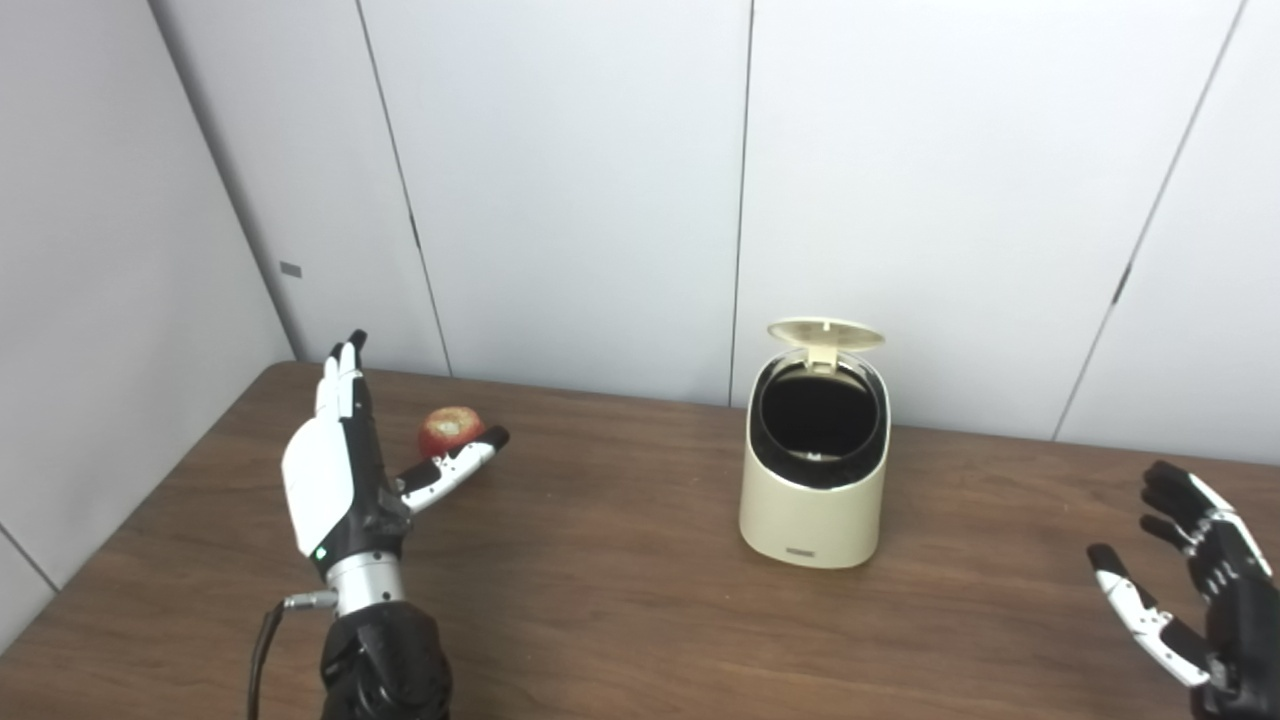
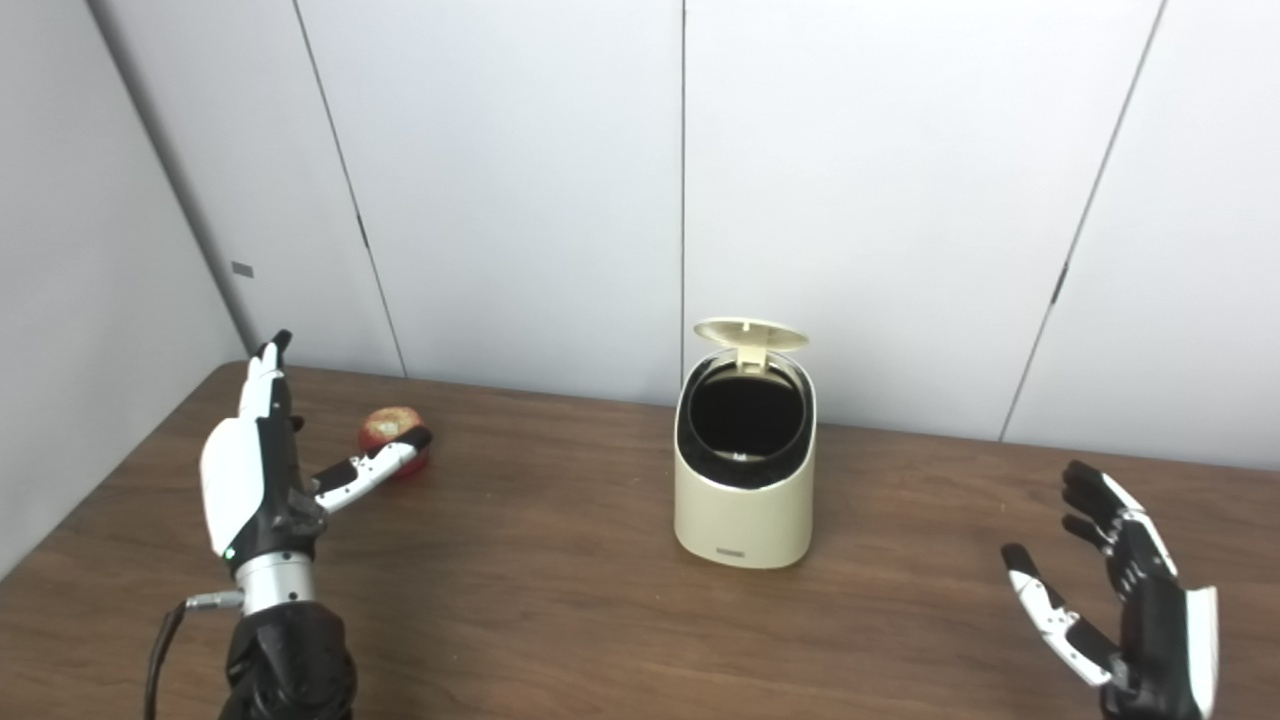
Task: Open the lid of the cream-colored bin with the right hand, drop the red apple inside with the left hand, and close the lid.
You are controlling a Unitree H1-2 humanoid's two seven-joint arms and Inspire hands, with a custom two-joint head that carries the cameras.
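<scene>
The left hand [image 1: 345, 470] is held upright over the left part of the table [image 1: 600, 600], released, with the fingers extended upward and the thumb spread toward the right; nothing is grasped. Just beyond the thumb tip, the red apple [image 1: 450, 430] is seen resting on the table, near the back edge; whether the thumb touches it cannot be told. The right hand [image 2: 1120, 600] is held low at the right side, well apart from everything, also released, with fingers spread and palm turned inward.

Between the two hands, the cream-colored bin [image 1: 815, 470] stands on the table with its lid [image 1: 825, 335] raised at the back and the dark opening exposed toward the cameras. The opening step is therefore judged done, and the apple step is judged to be in hand. For the next move, the left hand would need to be brought around the apple and closed on it, after which the fruit would be carried over the open mouth.
</scene>
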